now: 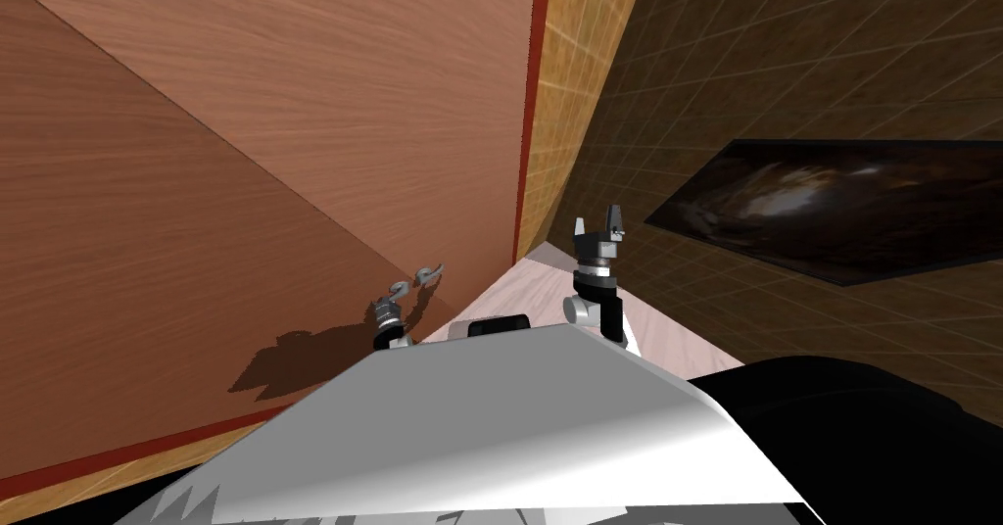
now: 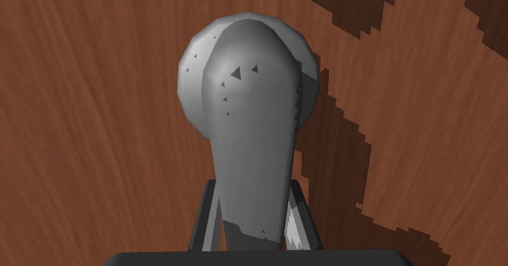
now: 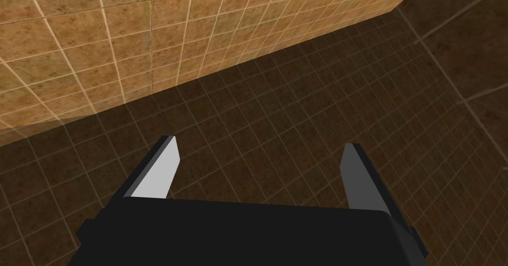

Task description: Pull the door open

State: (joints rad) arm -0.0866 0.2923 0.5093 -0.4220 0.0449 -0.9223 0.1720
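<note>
Left claw (image 2: 253,183): closed on the handle (image 2: 248,119); its two fingers (image 2: 206,218) press the handle's sides near its free end
Done: reach and grip look complete, judging by the left wrist view
To do: the pull itself; I judge the door (image 1: 245,157) not yet swung, since no gap shows along its edge; the handle may need turning first, then the arm or base must draw back
Progress: early, with the whole opening ahead
Door look: broad brown panel with fine wood grain, across the left and middle of the head view; a lighter and a darker part meet along a slanted line running down to the handle, and I cannot tell whether that is shade or an edge
Handle look: smooth, rounded, plain grey bar, widening from the gripped end toward a round plate (image 2: 191,84) that sits flat on the wood; a few tiny dark flecks near the plate; a stepped dark shadow (image 2: 337,154) falls on the wood beside it
Handle place: on the door's face, just ahead of the left forearm, near the slanted line
Frame (image 1: 527,137): thin red strip along the door's right edge, another along its lower left edge
Right claw (image 3: 260,143): open, fingers wide apart, gripping nothing; raised to the right of the handle, well apart from the door
</note>
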